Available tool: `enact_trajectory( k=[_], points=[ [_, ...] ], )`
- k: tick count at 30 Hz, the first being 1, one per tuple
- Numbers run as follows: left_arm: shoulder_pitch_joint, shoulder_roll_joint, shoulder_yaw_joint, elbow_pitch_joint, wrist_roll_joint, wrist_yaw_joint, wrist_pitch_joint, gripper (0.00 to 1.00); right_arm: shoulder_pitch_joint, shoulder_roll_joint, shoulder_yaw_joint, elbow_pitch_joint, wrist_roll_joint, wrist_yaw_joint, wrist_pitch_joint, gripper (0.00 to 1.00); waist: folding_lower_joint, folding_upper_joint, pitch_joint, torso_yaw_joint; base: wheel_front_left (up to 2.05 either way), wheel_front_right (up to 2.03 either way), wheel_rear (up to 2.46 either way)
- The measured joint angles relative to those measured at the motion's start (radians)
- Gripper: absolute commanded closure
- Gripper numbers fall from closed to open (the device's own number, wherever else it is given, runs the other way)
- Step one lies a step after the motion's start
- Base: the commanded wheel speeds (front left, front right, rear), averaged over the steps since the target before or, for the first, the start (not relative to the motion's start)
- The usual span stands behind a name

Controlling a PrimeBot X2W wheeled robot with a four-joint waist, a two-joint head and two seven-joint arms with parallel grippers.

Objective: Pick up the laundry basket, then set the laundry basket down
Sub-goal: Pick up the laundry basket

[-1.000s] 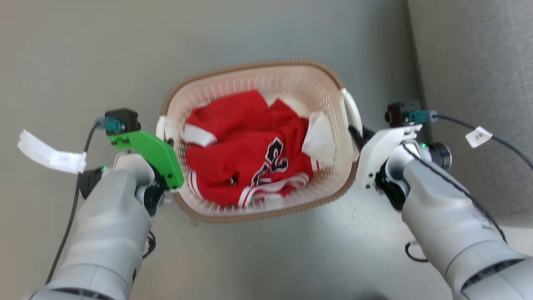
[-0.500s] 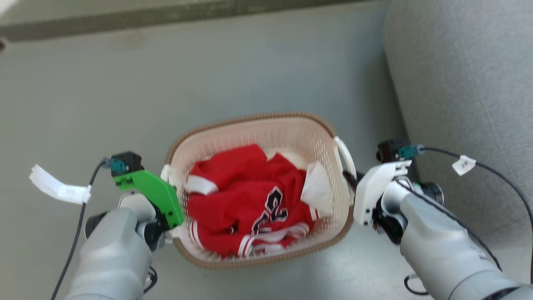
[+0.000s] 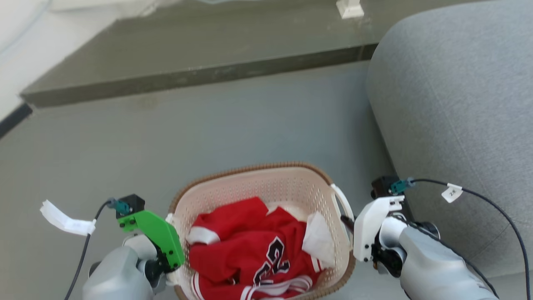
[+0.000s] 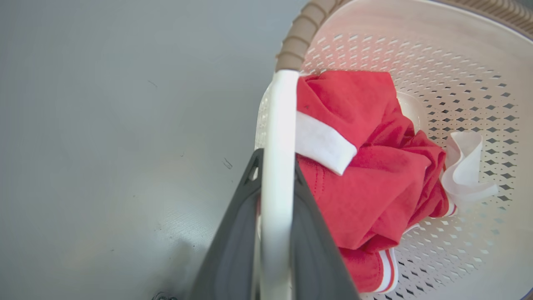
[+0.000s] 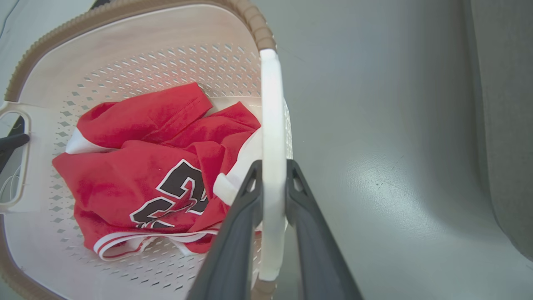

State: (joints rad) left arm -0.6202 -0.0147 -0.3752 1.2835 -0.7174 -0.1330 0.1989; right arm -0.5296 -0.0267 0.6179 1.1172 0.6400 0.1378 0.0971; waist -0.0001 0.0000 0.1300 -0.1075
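The laundry basket [image 3: 266,189], cream-white and perforated with a brown woven-look rim [image 3: 250,168], sits low in the head view between my two arms. It holds a red jersey [image 3: 245,246] with black-and-white numbers. In the left wrist view my left gripper [image 4: 275,166] is shut on the white left handle [image 4: 279,125], one dark finger on each side of it. My right gripper [image 5: 273,168] is shut the same way on the white right handle [image 5: 270,104]. From the head camera, the right gripper [image 3: 347,221] meets that handle [image 3: 343,200]. The basket's underside is hidden.
A grey sofa [image 3: 458,104] stands close on the right, just beyond my right arm. A dark raised ledge [image 3: 187,75] runs across the back of the grey floor [image 3: 208,133], with a white furniture foot [image 3: 349,8] on it.
The head camera has moved: basket and grippers sit lower in the picture, and the ledge and more of the sofa have come into view. Both grippers stay shut on the handles.
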Motion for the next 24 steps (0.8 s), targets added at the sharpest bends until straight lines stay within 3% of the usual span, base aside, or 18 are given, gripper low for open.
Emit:
enact_trajectory(
  k=[12, 24],
  points=[
    [0.056, 0.002, -0.017, 0.003, -0.019, 0.0, 0.066, 1.0, 0.051, -0.002, 0.032, 0.002, 0.06, 0.0, 0.078, 1.0, 0.0, 0.0, -0.138, -0.02, 0.0, 0.0, 0.0],
    [0.094, 0.005, -0.024, 0.006, -0.037, 0.001, 0.101, 1.0, 0.077, -0.004, 0.06, 0.006, 0.1, 0.0, 0.128, 1.0, 0.0, 0.0, -0.196, -0.021, 0.0, 0.0, 0.0]
  ],
)
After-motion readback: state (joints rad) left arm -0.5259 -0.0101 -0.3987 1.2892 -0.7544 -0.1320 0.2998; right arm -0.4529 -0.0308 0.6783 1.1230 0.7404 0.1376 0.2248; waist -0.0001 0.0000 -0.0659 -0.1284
